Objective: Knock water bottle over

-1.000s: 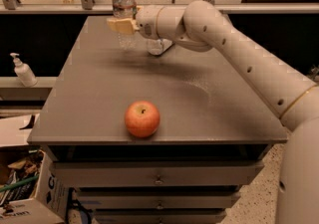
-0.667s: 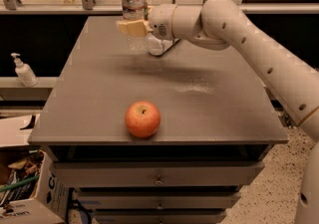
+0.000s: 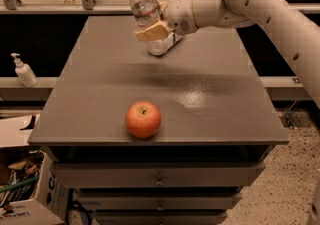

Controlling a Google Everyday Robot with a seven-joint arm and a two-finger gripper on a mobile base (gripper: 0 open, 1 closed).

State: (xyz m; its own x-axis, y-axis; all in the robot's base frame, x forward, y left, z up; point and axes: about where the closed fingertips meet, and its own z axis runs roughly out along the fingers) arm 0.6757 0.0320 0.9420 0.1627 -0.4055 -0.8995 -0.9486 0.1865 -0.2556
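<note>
The water bottle (image 3: 144, 9) is clear with a white cap and a red-and-white label band. It stands at the far middle of the grey table (image 3: 220, 104), leaning with its top to the left. My gripper (image 3: 151, 29) reaches in from the right and is shut on the bottle at mid-height. One tan finger (image 3: 152, 32) lies across the bottle's front and the other is hidden behind it. The bottle's lower end (image 3: 161, 48) is at the table surface.
A red apple (image 3: 143, 119) sits near the table's front edge. A small white pump dispenser (image 3: 22, 70) stands on a lower ledge at the left. A cardboard box (image 3: 25, 194) is on the floor at the lower left. Drawers are below the tabletop.
My gripper and the bottle's top have moved to the right. The apple has not moved.
</note>
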